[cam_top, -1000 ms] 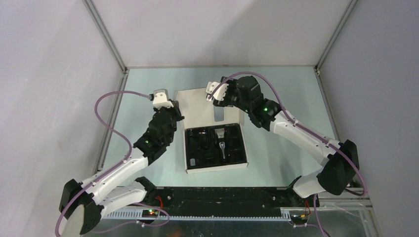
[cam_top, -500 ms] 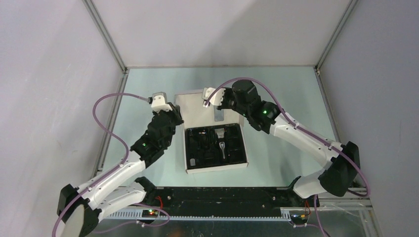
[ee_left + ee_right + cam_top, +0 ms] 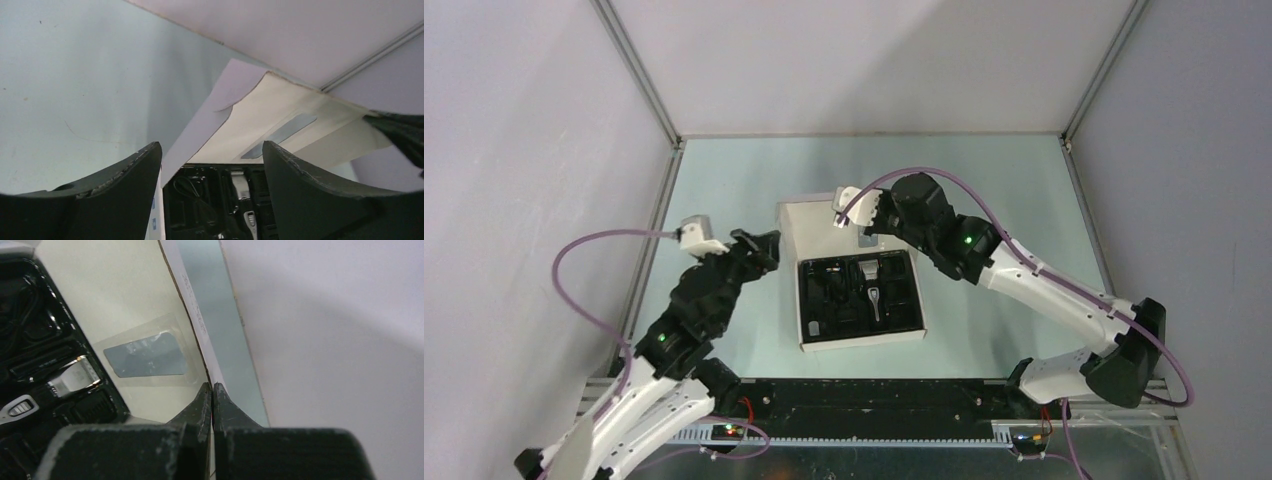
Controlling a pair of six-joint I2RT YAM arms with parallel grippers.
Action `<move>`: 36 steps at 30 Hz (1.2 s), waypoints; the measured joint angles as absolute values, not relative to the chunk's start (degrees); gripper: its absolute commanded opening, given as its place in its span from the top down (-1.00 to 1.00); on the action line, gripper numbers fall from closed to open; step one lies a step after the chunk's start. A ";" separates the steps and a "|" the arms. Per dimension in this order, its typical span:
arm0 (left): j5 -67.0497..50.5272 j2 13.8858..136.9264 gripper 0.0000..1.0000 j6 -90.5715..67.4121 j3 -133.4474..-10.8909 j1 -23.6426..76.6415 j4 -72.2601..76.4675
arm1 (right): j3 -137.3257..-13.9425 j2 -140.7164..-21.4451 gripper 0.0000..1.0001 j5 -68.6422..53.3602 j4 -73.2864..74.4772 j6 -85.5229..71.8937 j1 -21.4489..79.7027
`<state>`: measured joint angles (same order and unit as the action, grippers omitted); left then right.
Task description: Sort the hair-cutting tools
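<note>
The right gripper [image 3: 212, 390] pinches the far right edge of the lid [image 3: 819, 225] of a white cardboard box [image 3: 864, 340] at the middle of the table [image 3: 1004, 200], fingers pressed together on the card and drawing the flap up toward the near side. The left gripper [image 3: 210, 147] hovers just left of the box with its fingers spread and empty, pointed at the opening. The silver-and-black clipper [image 3: 874, 285] lies lengthwise in the black tray [image 3: 904, 285], right of centre, blade end toward the far side. The rest of the tray's contents are too dark to make out.

The step in hand appears to be closing the box's lid over the tools. Doing it well likely means keeping the pinch firm but the pull gentle, so the light box neither slides nor tips. The free hand should stay clear of the flap as it comes over.
</note>
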<state>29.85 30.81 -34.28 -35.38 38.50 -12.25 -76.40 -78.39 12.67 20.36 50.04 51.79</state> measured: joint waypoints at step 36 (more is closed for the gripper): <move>14.74 48.42 -0.56 -49.69 -26.55 25.43 -11.66 | -66.41 -64.77 0.55 8.51 22.06 29.10 54.96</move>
<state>14.74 48.42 -49.69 -26.55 25.43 -11.66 -66.41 -64.77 8.51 22.06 29.10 54.96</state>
